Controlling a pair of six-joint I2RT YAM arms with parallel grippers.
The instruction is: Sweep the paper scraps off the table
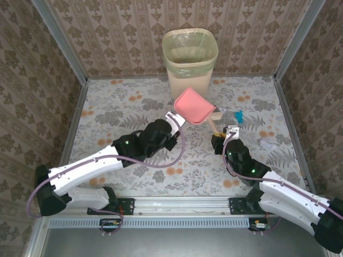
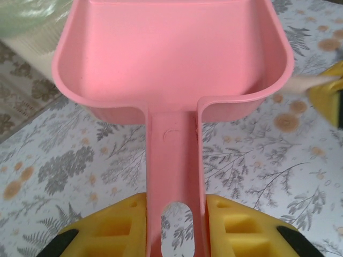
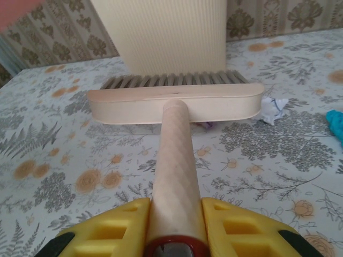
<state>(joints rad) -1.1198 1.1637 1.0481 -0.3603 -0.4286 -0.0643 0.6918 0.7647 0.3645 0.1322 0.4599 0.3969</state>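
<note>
My left gripper (image 1: 172,121) is shut on the handle of a pink dustpan (image 1: 193,105), whose scoop (image 2: 171,53) holds nothing. My right gripper (image 3: 176,219) is shut on the cream handle of a wooden brush (image 3: 174,101), which is held bristles forward above the flowered table (image 1: 123,101), just right of the dustpan. Paper scraps lie by the brush: a white one (image 3: 274,108) at its right end, a teal one (image 3: 336,124) further right, and a purple bit (image 3: 206,125) peeking from under the head. The teal scrap (image 1: 238,115) lies right of the dustpan.
A cream waste bin (image 1: 190,59) with a green liner stands at the back centre, right behind the dustpan and the brush. Brown patterned walls and aluminium rails (image 1: 284,123) close the table in. The brush tip (image 2: 311,83) and the right gripper's yellow finger (image 2: 329,99) sit close to the dustpan's right side.
</note>
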